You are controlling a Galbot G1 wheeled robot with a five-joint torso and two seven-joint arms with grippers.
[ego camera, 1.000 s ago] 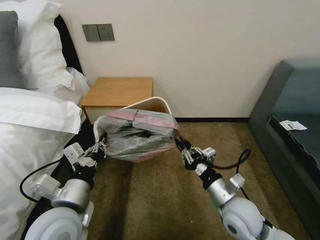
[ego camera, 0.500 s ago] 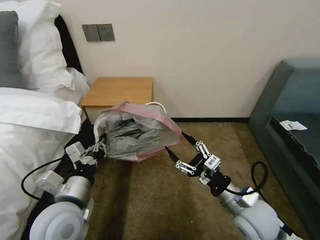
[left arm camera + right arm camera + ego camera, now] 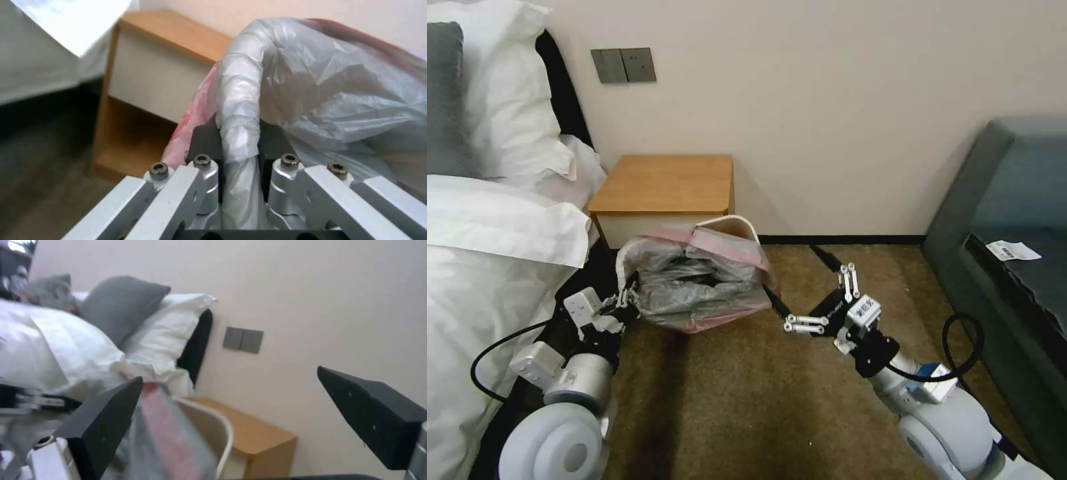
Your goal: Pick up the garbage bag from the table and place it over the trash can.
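Note:
The grey garbage bag [image 3: 694, 290] with its pink-red band is draped over the cream trash can [image 3: 740, 222], which my left gripper holds up off the carpet in front of the table [image 3: 664, 180]. My left gripper [image 3: 627, 298] is shut on the bag where it wraps the can's left rim. In the left wrist view its fingers [image 3: 202, 143] pinch that bag-covered rim [image 3: 238, 133]. My right gripper [image 3: 788, 270] hangs open just right of the can, touching nothing. In the right wrist view its spread fingers [image 3: 104, 426] frame the bag [image 3: 166, 426] and the can's rim [image 3: 227, 430].
A bed with white bedding [image 3: 487, 227] runs along the left, close to my left arm. A dark sofa [image 3: 1014, 220] with a paper slip [image 3: 1012, 251] stands at the right. Brown carpet [image 3: 747, 400] lies open between them. Wall switches [image 3: 624, 65] sit above the table.
My right gripper let go of the bag's right edge, opened wide and drew back to the right. The can and bag sank lower. The left gripper kept its hold and dropped slightly.

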